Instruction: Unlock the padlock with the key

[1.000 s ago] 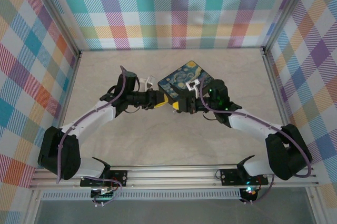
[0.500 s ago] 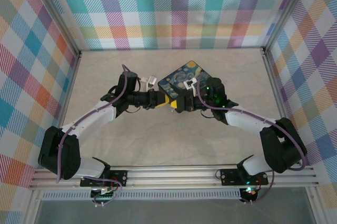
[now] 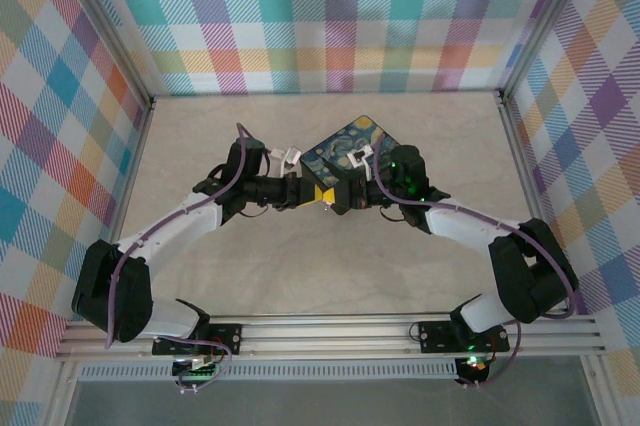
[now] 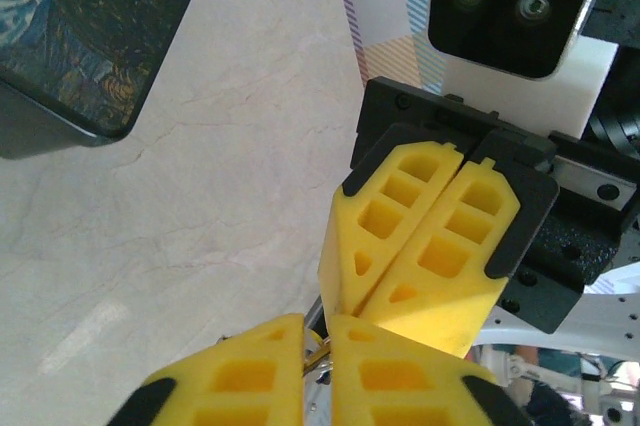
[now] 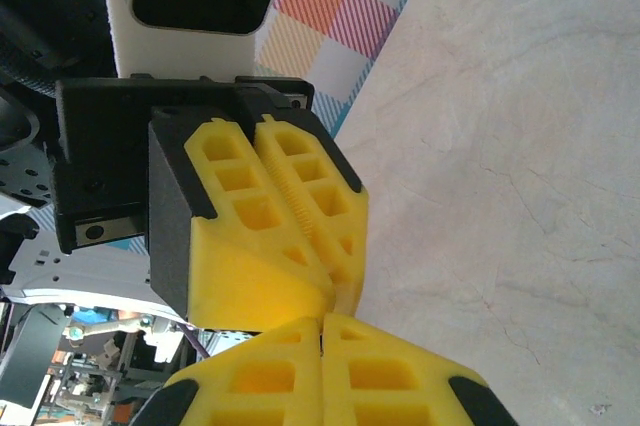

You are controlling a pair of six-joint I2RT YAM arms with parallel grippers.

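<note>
My two grippers meet tip to tip well above the table, in front of the black box. In the left wrist view my left gripper is closing on a thin metal sliver, the key. The key runs up to the closed tips of my right gripper. From above, the left gripper and the right gripper touch noses. In the right wrist view the right gripper is pressed shut, with nothing showing along its seam. The padlock is out of view.
The black box with the blue-and-yellow painted lid sits right behind the grippers, and its corner shows at the left wrist view's upper left. Pale marble tabletop lies on every side, fenced by plaid walls.
My left gripper has nearly closed its jaws and slid a little to the right. The right gripper has come slightly left to meet it. The box has not moved.
</note>
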